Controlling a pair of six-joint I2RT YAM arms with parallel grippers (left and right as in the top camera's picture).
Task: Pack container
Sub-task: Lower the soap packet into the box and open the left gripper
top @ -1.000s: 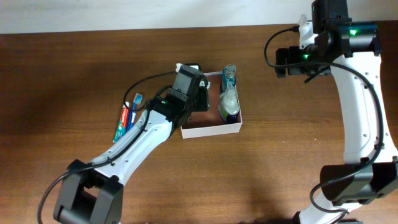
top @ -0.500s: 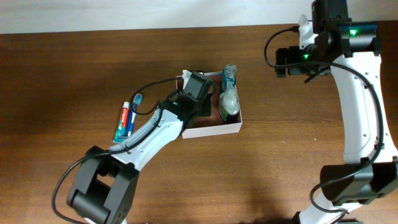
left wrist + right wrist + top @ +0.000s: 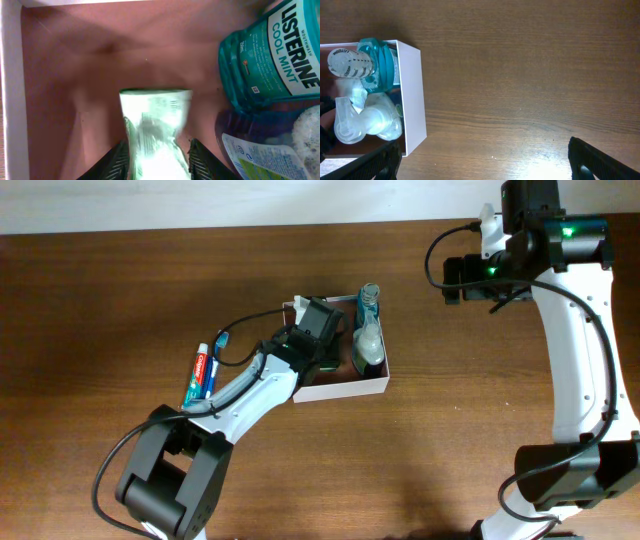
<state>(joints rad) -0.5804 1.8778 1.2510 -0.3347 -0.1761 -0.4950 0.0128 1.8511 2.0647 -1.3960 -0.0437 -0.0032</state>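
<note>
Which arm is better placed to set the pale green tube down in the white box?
Left, probably: its fingers are releasing the pale green tube inside the container, beside the mouthwash bottle. The right arm's fingers hang open, well outside it.

The left gripper (image 3: 158, 162) is releasing a pale green tube (image 3: 155, 115) between its dark fingers (image 3: 118, 161), over the reddish-brown floor of the container (image 3: 65, 60). A teal mouthwash bottle (image 3: 270, 55) is standing at the right, touching a second bottle (image 3: 260, 145) below it.

table (image 3: 100, 300): dark brown wood | far edge: white wall (image 3: 200, 200)
</note>
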